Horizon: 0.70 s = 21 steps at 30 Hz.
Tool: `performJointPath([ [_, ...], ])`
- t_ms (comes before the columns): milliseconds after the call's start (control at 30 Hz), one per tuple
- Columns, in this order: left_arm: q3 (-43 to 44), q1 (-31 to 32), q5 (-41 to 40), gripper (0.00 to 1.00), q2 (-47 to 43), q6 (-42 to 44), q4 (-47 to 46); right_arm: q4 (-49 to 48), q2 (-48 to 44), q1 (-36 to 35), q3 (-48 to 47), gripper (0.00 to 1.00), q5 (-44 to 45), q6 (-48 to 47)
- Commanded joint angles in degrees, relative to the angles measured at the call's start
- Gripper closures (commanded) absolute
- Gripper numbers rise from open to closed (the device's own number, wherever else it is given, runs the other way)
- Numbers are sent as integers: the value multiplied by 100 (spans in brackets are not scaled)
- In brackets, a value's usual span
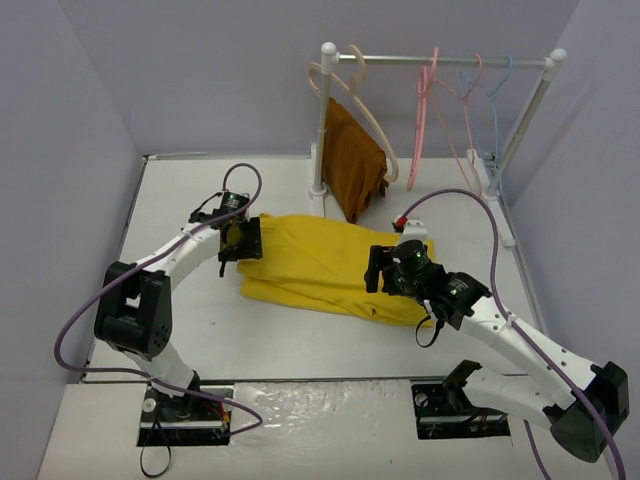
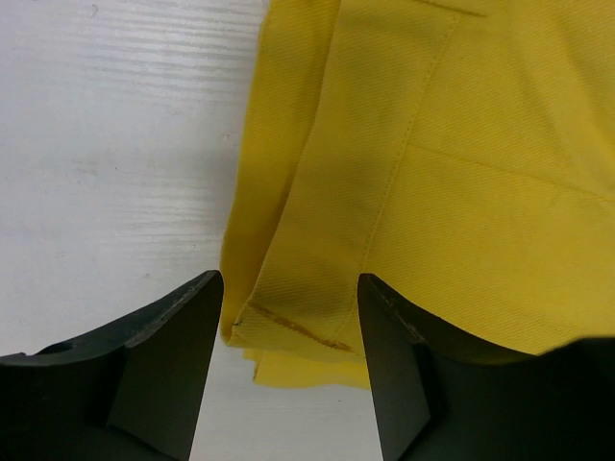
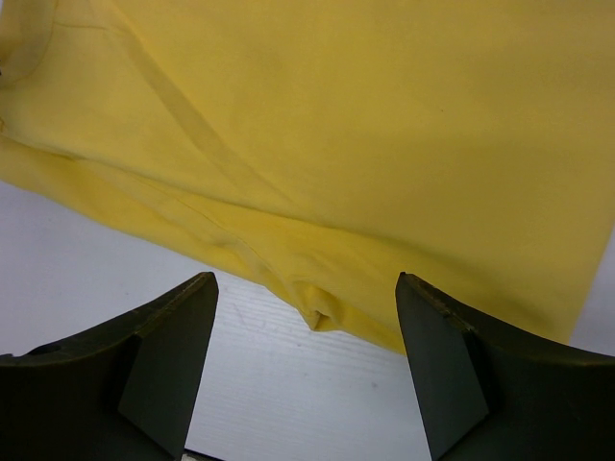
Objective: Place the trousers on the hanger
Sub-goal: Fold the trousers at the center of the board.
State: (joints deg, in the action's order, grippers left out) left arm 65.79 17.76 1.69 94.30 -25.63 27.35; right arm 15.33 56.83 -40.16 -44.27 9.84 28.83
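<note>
we are hovering our left gripper (image 2: pixel 290 283) astride a corner of the trousers (image 1: pixel 310 255) and our right gripper (image 3: pixel 306 280) over their opposite edge, both released, grasping nothing.

From above and behind we look down over the table (image 1: pixel 280 340); each wrist camera faces down, close on an edge of the trousers (image 1: pixel 320 262), shared by all views.

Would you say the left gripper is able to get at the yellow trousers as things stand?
Probably yes: the left gripper straddles a hemmed corner of the yellow trousers with its jaws apart, and nothing else lies in between.
</note>
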Motion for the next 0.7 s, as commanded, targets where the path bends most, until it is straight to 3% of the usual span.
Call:
performJointPath([
  [0, -96, 8, 124, 46, -474, -163, -161, -188, -147, 26, 131, 28, 88, 54],
  [300, -225, 8, 259, 47, -410, -214, -245, -189, -264, 33, 242, 28, 50, 100],
  [467, -295, 8, 334, 53, -482, -236, -208, -199, -337, 26, 339, 29, 18, 160],
  [600, -683, 8, 457, 70, -824, -328, -278, -215, -400, 26, 403, 29, 37, 167],
  [667, -884, 8, 471, 91, -995, -406, -321, -215, -393, 26, 417, 29, 44, 167],
])
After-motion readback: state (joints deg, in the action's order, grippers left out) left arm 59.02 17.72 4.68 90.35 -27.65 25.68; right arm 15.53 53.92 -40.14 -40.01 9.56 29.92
